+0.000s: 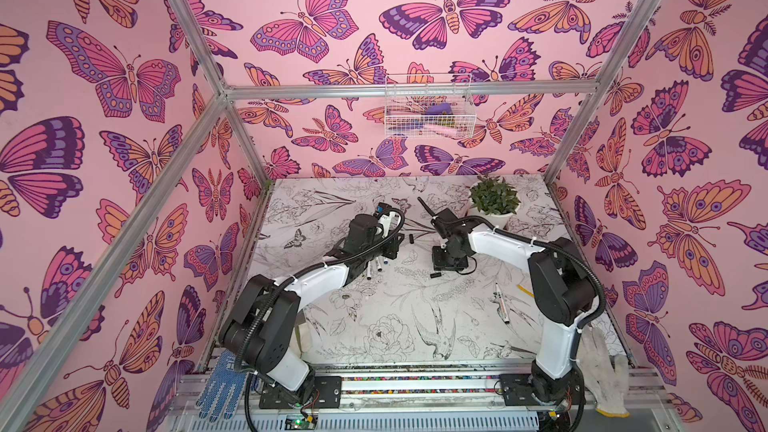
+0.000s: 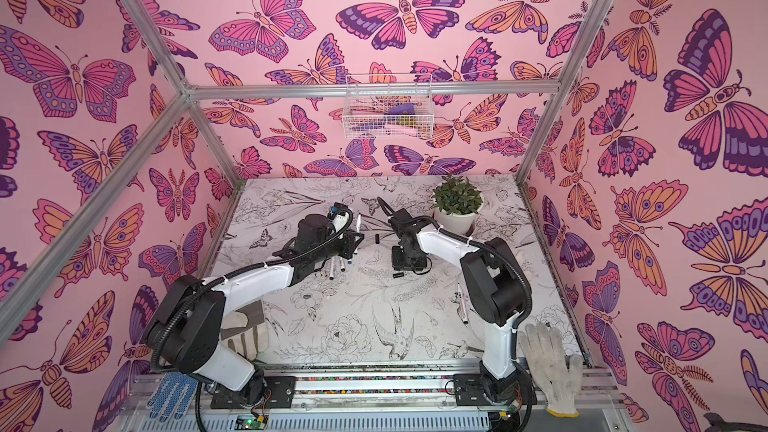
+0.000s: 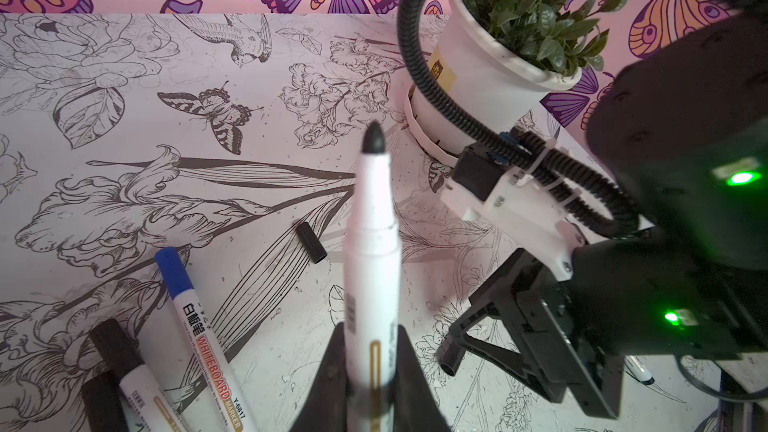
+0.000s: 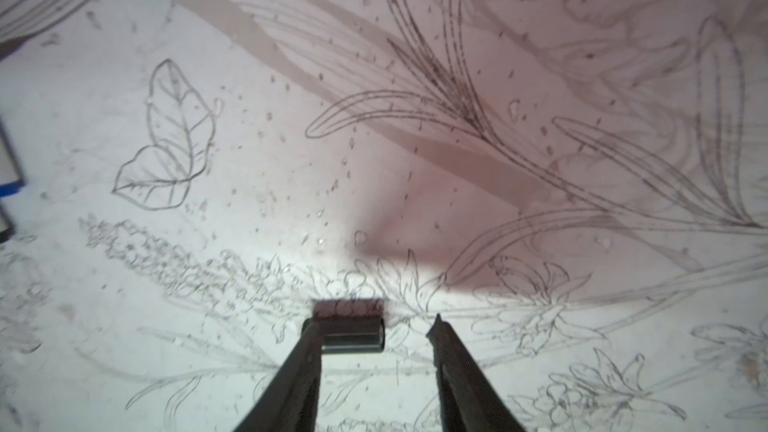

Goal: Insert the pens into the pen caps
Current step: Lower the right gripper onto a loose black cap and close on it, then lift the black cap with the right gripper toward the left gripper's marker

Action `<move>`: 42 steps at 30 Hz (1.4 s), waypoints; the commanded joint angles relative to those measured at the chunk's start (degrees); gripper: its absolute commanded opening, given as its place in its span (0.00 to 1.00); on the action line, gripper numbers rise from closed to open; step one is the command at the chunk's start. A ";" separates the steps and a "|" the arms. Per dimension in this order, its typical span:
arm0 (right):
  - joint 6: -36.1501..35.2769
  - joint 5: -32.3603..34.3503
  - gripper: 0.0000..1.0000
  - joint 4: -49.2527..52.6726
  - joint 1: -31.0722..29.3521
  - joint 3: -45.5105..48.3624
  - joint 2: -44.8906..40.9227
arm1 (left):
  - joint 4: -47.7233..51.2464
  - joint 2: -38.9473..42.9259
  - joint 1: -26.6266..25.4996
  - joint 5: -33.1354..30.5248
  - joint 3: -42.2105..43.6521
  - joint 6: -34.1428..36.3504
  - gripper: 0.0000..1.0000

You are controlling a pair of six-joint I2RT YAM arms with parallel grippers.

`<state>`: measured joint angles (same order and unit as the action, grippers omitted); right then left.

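**Table (image 1: 374, 338) layout.** A plant (image 1: 494, 201) stood at the rear right, and a basket (image 1: 428, 105) hung on the back wall. A pen cluster (image 1: 374, 268) lay left of centre, under the left gripper (image 3: 370, 328), which carried a raised pen (image 3: 372, 222). The far cap (image 1: 412, 238) lay just right of the cluster. The near cap (image 4: 353, 336) lay before it, just below the right gripper's (image 4: 374, 324) open fingers. A lone pen (image 1: 500, 303) lay further right, nearer the front.
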<state>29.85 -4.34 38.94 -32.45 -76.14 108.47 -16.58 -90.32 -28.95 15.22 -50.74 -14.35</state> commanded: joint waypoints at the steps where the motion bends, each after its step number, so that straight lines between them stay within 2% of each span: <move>1: -3.90 -5.75 0.47 3.20 -0.25 2.62 -2.69 | 0.32 0.77 -0.32 0.90 0.29 0.78 0.00; 5: -4.51 -15.60 0.47 4.48 -0.21 4.94 -2.00 | 0.27 0.51 -0.34 1.21 -0.14 0.97 0.00; 11: -4.01 -17.94 0.47 4.86 -0.25 6.78 -0.84 | 0.30 0.48 -0.41 1.20 -0.28 1.23 0.00; 25: -3.64 -8.11 0.45 5.97 -0.46 0.56 5.20 | 0.43 0.76 -0.41 1.34 -0.59 1.35 0.00; 30: -4.45 -2.62 0.38 8.16 -2.39 0.42 6.63 | 0.49 0.85 -0.38 1.43 -0.32 1.31 0.00; 35: -4.97 3.76 0.37 10.72 -5.68 0.68 6.95 | 0.44 1.17 -0.41 1.21 -0.10 1.77 0.00; 40: -4.03 6.19 0.32 10.16 -6.67 2.27 6.58 | 0.41 1.10 -0.49 1.08 -0.15 1.74 0.00; 42: -3.87 6.99 0.26 9.32 -6.67 2.96 6.55 | 0.43 1.13 -0.49 1.25 -0.15 1.72 0.00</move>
<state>25.74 -0.99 45.43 -38.79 -76.18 112.49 -16.43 -90.32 -29.23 15.59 -50.74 -13.52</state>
